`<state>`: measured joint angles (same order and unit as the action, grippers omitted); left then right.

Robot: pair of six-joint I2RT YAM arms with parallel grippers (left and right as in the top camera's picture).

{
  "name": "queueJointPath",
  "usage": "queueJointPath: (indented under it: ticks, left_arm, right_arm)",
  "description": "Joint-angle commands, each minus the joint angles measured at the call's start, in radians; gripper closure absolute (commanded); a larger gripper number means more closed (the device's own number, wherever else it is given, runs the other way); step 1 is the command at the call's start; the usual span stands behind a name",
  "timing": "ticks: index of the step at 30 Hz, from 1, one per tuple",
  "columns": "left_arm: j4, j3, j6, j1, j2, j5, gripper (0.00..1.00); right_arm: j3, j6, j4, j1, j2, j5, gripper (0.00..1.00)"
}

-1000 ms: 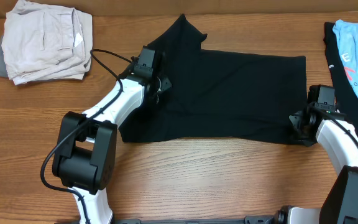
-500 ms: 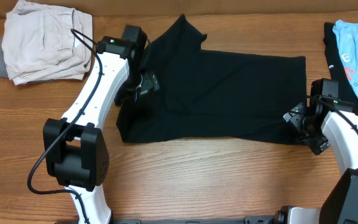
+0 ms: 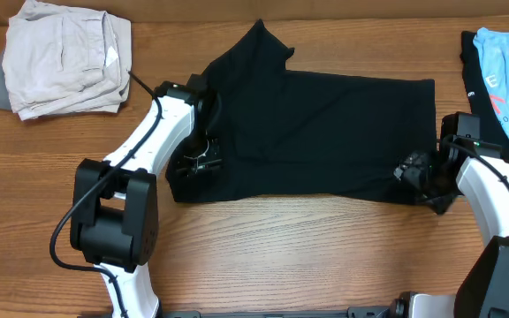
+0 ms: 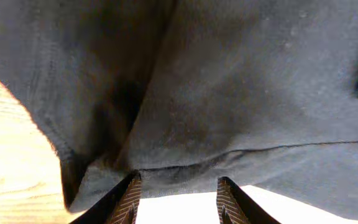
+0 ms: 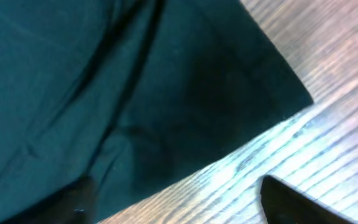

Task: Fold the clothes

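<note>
Overhead: the black T-shirt (image 3: 325, 132) lies spread on the wooden surface (image 3: 281, 256), roughly centre, with one sleeve pointing toward the far edge. The left gripper (image 3: 193, 164) sits over the shirt's near-left corner. The right gripper (image 3: 412, 168) is at the near-right corner. A folded beige garment (image 3: 60, 57) lies far left, well apart from the shirt. A light-blue shirt with red print (image 3: 506, 79) lies at the right edge.

Left wrist: dark cloth fills most of the view, with a stitched hem running across just ahead of the fingertips (image 4: 128, 198). The jaws stand apart, bare bright surface shows between them, and nothing is gripped.

Right wrist: the T-shirt's corner lies flat on the wood grain. The two fingers (image 5: 294, 200) are spread wide, one over the cloth and the other over bare wood, so the gripper is open and holds nothing.
</note>
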<state>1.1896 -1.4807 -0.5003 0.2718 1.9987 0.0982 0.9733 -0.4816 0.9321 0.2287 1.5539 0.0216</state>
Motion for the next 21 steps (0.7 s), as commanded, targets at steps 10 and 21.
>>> queueJointPath:
  ticks: [10, 21]
  left_arm:
    - [-0.075, 0.027, 0.021, -0.031, 0.04, -0.057, 0.84]
    - [-0.124, 0.028, 0.029, -0.137, 0.127, -0.056, 0.96]
  right_arm:
    - [-0.019, 0.018, -0.067, 0.003, 0.092, 0.006, 0.78]
    - [-0.019, 0.005, -0.084, 0.003, 0.228, -0.002, 0.96]
